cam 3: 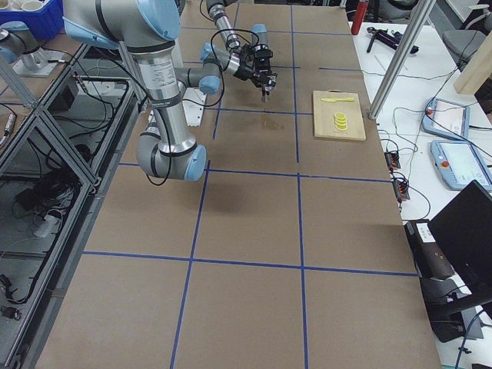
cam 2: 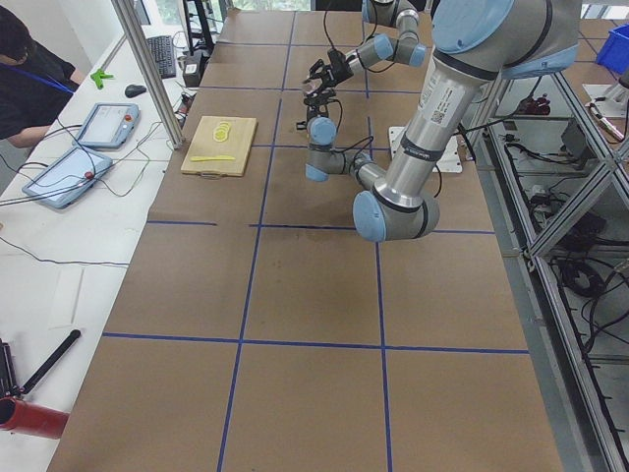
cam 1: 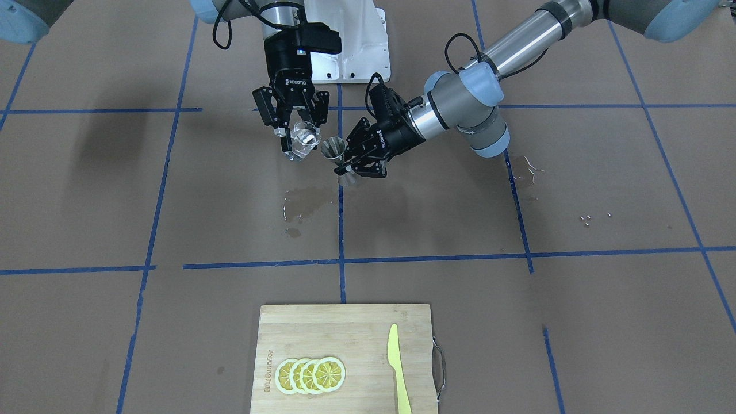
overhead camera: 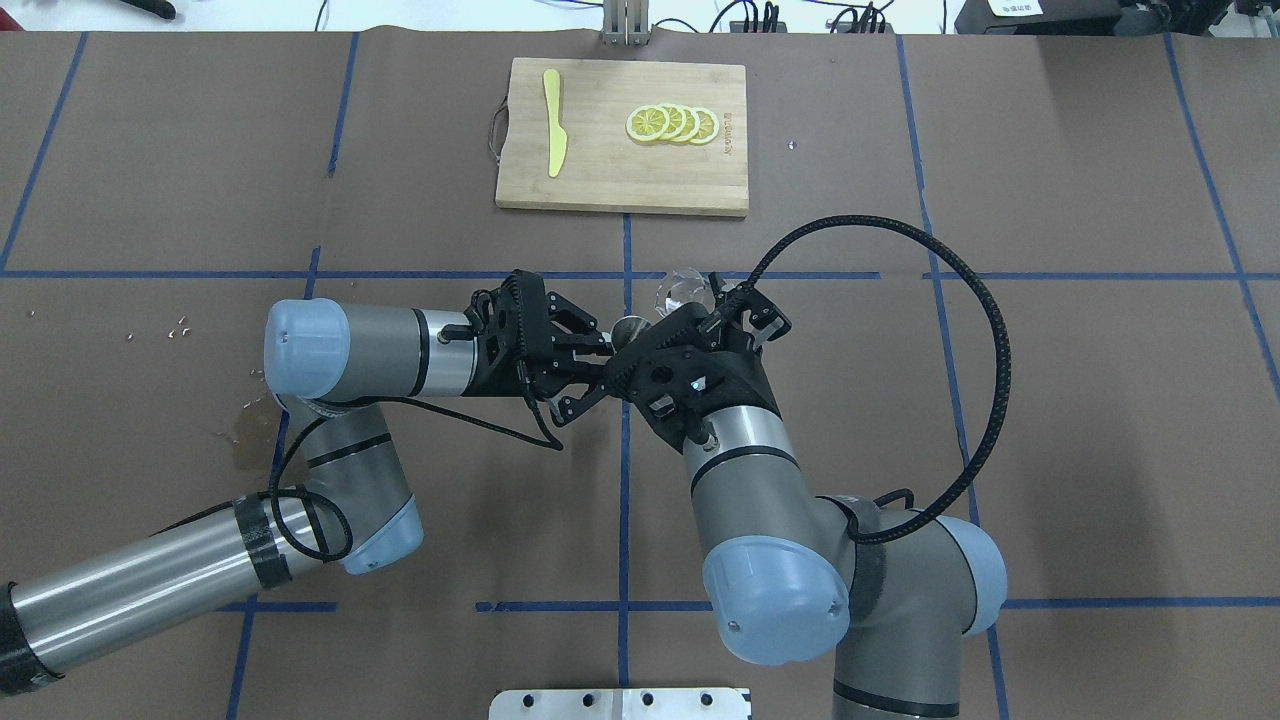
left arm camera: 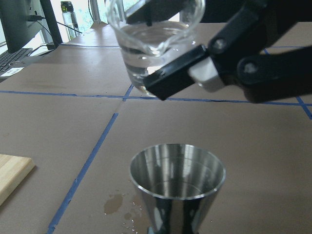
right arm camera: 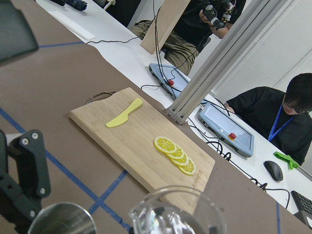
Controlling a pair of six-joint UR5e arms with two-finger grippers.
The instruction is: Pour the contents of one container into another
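Observation:
My right gripper (cam 1: 298, 141) is shut on the clear glass beaker (cam 1: 303, 137), which it holds above the table. In the left wrist view the beaker (left arm camera: 155, 41) holds clear liquid, with its lip turned toward the jigger. My left gripper (cam 1: 345, 168) is shut on the waist of the steel jigger (cam 1: 333, 147), which stands upright just beside the beaker and slightly lower. The jigger's open cone (left arm camera: 177, 171) faces up, and no stream shows between the two. From the right wrist, the beaker rim (right arm camera: 178, 214) and the jigger rim (right arm camera: 63, 222) sit side by side.
A wet patch (cam 1: 303, 206) darkens the brown table under the grippers. A wooden cutting board (cam 1: 345, 330) with lemon slices (cam 1: 310, 375) and a yellow knife (cam 1: 398, 368) lies across the table. Small water drops are scattered on my left side. Operators sit beyond the board.

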